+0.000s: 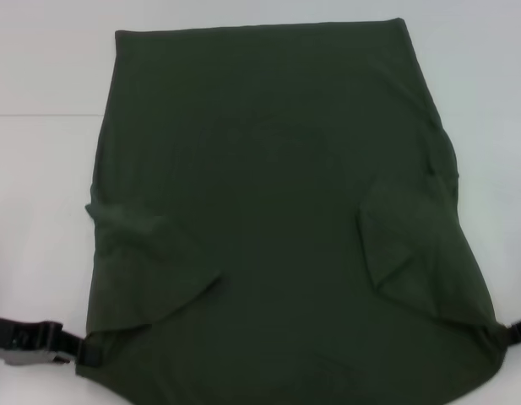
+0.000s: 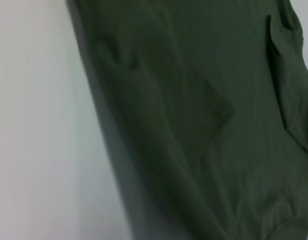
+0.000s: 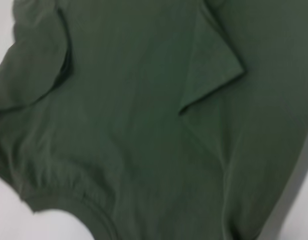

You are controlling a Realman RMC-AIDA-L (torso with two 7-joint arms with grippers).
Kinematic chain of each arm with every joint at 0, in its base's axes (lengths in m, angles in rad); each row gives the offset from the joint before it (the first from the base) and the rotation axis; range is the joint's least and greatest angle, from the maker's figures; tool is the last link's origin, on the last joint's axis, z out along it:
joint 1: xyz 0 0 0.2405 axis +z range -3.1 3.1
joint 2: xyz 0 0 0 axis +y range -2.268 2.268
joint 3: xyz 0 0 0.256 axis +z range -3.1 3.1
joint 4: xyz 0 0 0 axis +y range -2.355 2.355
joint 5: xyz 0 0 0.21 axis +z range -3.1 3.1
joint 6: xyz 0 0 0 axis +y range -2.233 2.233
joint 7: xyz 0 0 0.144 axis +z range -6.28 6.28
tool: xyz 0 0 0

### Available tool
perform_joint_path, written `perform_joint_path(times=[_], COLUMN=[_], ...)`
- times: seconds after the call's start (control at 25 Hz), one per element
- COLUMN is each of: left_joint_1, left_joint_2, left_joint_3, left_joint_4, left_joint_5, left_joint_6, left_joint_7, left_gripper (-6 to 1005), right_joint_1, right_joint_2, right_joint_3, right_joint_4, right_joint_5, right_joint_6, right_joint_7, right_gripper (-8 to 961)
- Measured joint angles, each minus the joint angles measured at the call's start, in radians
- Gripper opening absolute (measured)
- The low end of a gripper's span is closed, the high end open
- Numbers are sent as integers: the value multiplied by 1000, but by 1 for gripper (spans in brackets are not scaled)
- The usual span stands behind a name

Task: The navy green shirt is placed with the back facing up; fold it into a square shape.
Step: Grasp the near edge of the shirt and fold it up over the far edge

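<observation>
The navy green shirt lies flat on the white table, with its hem at the far side and its collar end near me. Both short sleeves are folded inward onto the body, the left one and the right one. My left gripper sits at the shirt's near left corner and touches its edge. My right gripper sits at the near right corner, mostly cut off by the view's edge. The left wrist view shows the shirt and a folded sleeve. The right wrist view shows the shirt and its ribbed collar.
The white table shows bare on both sides of the shirt and beyond its far hem. The shirt's near edge runs out of the head view at the bottom.
</observation>
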Motion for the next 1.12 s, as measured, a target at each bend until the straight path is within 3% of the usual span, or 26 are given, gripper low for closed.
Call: perform_joint_path(times=[0.12,0.28,0.56,0.84,1.0,1.08,1.12], left_joint_1=[-1,2,-5,-5,0,-1,-5], left_joint_2=[22,31,34,31,30,30,31], left_joint_3=[3,5,44,93,68,28,-33], left_joint_4=[-31,-35,-53,-84,-81,-78,-77], left_joint_5=[2,41,92,111,110,108,107], left_joint_6=[53,156,262,280,262,253,249], left_joint_7=[2,2,27,33,34,42,58], left_gripper=[50,53,59,65,68,70,71], right_joint_1=[-12,-22,-24,-35,-36,-36,-35], right_joint_2=[-8,-10,-7,10,12,13,14], right_joint_3=[-2,-12,-55,-89,-76,-52,-29], right_joint_4=[4,5,33,45,48,48,48], right_joint_5=[-17,-46,-91,-92,-89,-85,-84], right_joint_6=[-54,-118,-191,-205,-199,-197,-195], right_joint_7=[-50,-119,-224,-259,-262,-266,-267], right_gripper=[30,30,30,30,30,30,30])
